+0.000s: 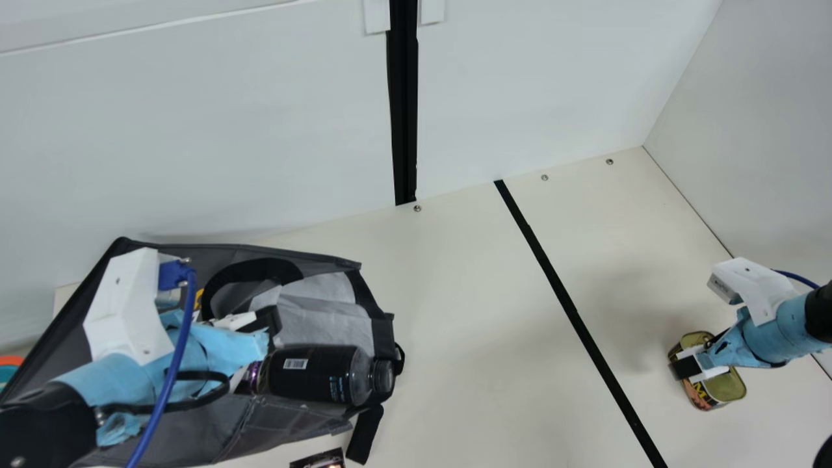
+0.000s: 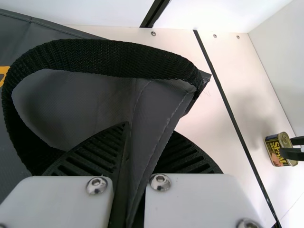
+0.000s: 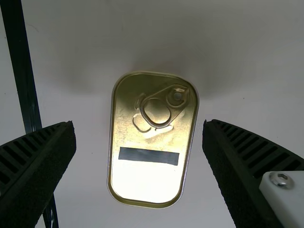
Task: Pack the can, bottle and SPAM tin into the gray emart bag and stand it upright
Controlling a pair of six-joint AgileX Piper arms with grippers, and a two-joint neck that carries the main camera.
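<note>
L hand [image 2: 148, 147] is clamped on gray emart bag [image 2: 166, 107] at its edge; R hand [image 3: 138, 124] is poised open astride SPAM tin [image 3: 148, 183] on bench [image 1: 468, 312]. Long sides should be gripped low & square, w/ bag edge held taut.

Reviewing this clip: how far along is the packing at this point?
Partway, it seems. The bottle lies at the gray bag, though whether it is fully inside I can't tell; nor can I confirm the can. In hand: the left gripper pinches the bag's fabric, and the right gripper is open around the SPAM tin. Left: packing the tin and standing up the slumped bag.
</note>
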